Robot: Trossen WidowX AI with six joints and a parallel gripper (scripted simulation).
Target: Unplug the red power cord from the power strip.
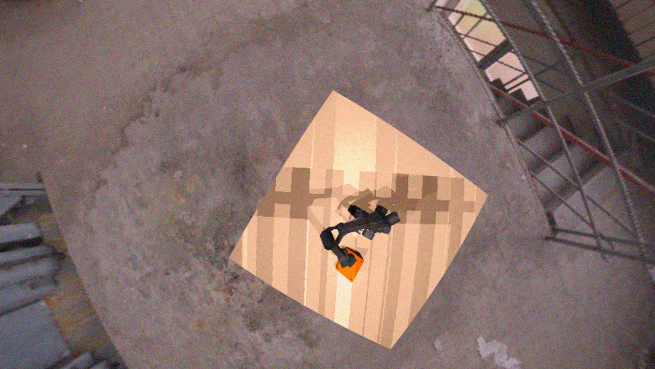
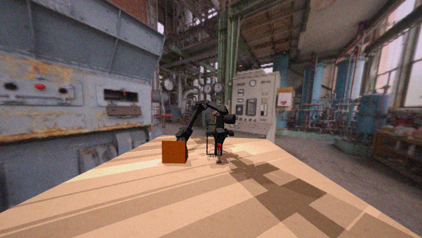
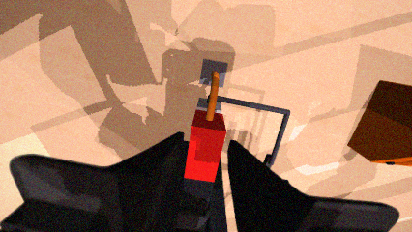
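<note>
Unplugging looks not yet done
The claw stands partly apart, gripping nothing, around the red plug; clamping, pulling and release seemingly remain.

A bent black arm rises from an orange base on the pale tabletop.

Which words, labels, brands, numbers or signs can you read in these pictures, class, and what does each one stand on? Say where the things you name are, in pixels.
None can be read.
Beige control panel [image 2: 256,88]: its small plates and dials are too small and blurred.
White sheet with a red mark [image 2: 284,98]: no legible lettering.
Round gauges [image 2: 207,88] [image 2: 218,87]: any figures are too blurred.
Red plug [image 2: 219,147] [image 3: 205,152]: no lettering visible.
</note>
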